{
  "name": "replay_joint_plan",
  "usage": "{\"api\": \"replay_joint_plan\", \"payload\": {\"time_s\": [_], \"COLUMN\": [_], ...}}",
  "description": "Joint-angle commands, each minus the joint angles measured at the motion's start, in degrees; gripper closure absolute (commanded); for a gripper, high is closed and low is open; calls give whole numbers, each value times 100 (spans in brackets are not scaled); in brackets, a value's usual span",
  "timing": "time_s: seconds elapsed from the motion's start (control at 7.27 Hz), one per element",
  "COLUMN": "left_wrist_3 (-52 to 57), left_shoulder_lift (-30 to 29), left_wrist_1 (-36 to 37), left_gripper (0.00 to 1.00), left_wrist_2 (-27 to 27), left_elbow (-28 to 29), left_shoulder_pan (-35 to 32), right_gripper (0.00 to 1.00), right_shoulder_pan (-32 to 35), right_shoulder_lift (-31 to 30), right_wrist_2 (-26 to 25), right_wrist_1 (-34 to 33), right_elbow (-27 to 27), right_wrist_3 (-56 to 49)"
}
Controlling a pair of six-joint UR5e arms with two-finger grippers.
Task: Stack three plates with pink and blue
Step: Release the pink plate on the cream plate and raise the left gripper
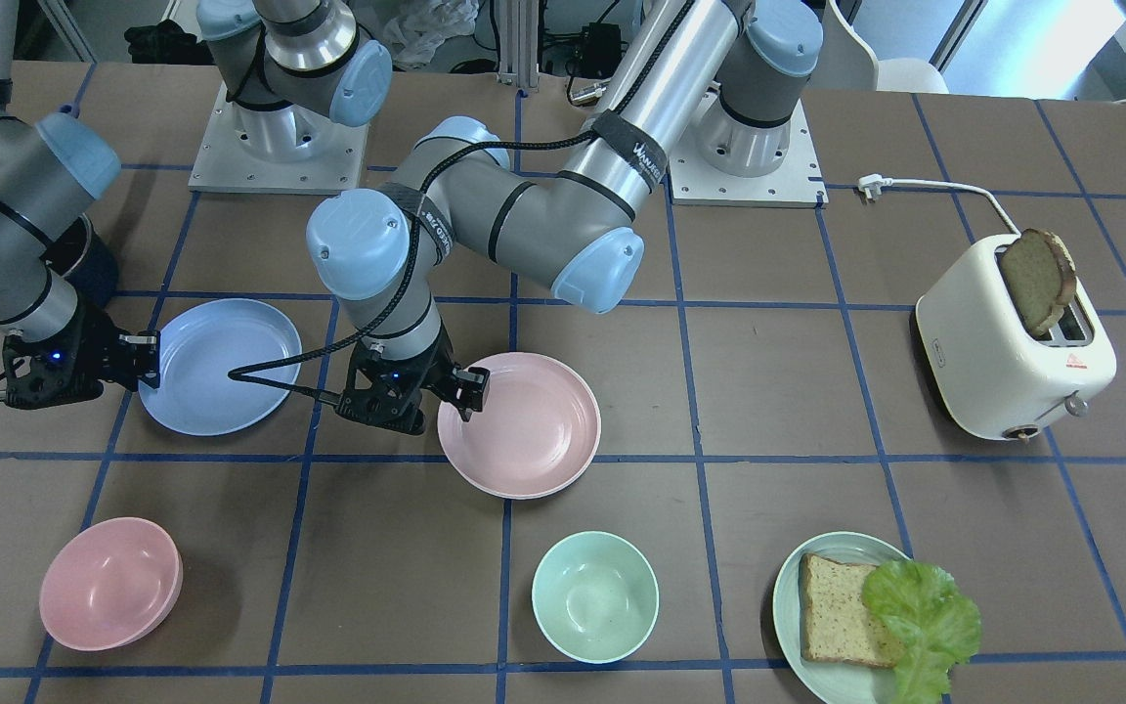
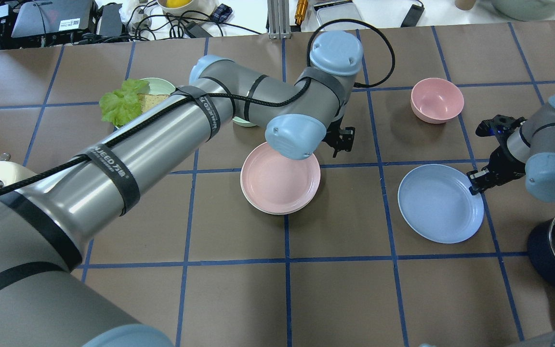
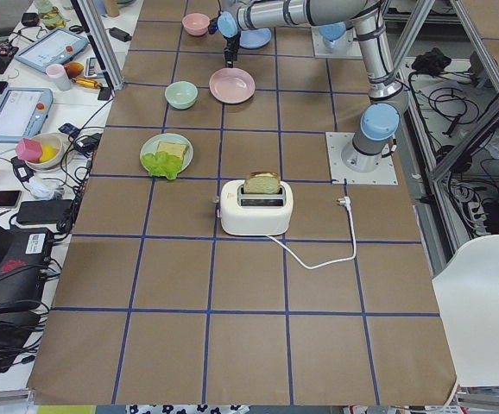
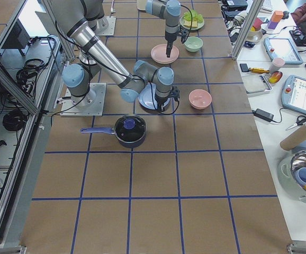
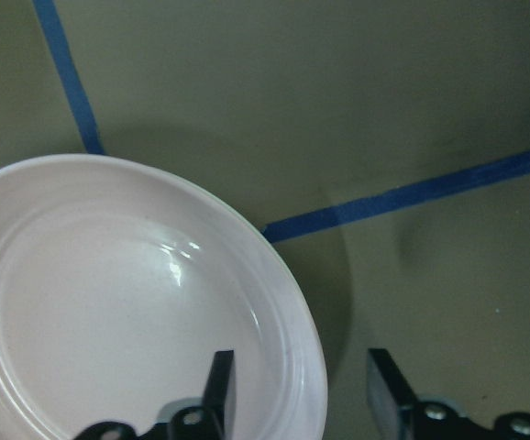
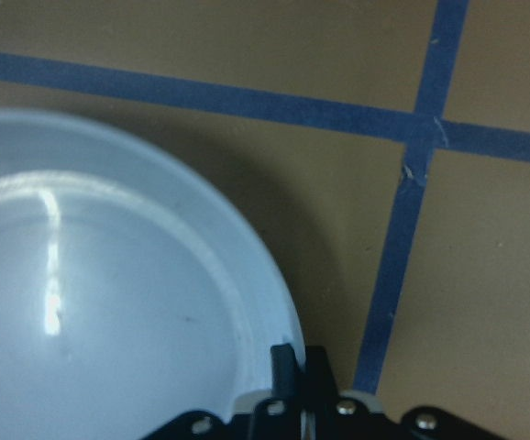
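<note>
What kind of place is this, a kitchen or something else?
Most likely a robotics lab staged as a kitchen: two robot arms bolted to a tape-gridded table, teach pendants beside it, and a toaster as a prop.

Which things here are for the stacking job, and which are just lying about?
Needed: round glossy pastel pink plate; round glossy pastel blue plate.
Lying about: pink bowl; mint bowl; cream toaster; pale green plate with bread, lettuce; dark saucepan.

Your left arm (image 1: 563, 230) and right arm (image 1: 6, 181) are silver-grey tubes with pale blue joint caps (image 1: 358, 244). A black cable (image 1: 524, 147) runs along the left one under white-lettered black straps (image 1: 633, 154). The left gripper (image 5: 297, 367) and right gripper (image 6: 299, 356) are black, with silver screws (image 6: 343, 406).
</note>
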Motion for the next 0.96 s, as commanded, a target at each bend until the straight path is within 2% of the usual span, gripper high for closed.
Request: {"api": "replay_joint_plan", "payload": {"time_s": [0.0, 0.14, 0.41, 0.69, 0.83], "left_wrist_3": [293, 487, 654, 946, 955], "left_shoulder_lift": [517, 798, 1413, 2011, 2310], "left_wrist_1": [-667, -941, -1695, -2172, -2401], "left_gripper": [0, 0, 0, 0, 0], "left_wrist_2": [-467, -677, -688, -706, -662], "left_elbow": [77, 69, 8, -10, -80], "left_shoulder_pan": [723, 1101, 1804, 2394, 2475], "right_gripper": [98, 100, 100, 100, 100], "right_shoulder_pan": [0, 0, 0, 26, 26], "right_shoulder_lift": [-25, -34, -61, -70, -61], "right_wrist_2": [-41, -50, -138, -50, 81], "right_wrist_1": [27, 62, 150, 893, 1507], "right_elbow": [-52, -69, -174, -681, -1094], "right_wrist_3": [14, 23, 362, 593, 646]}}
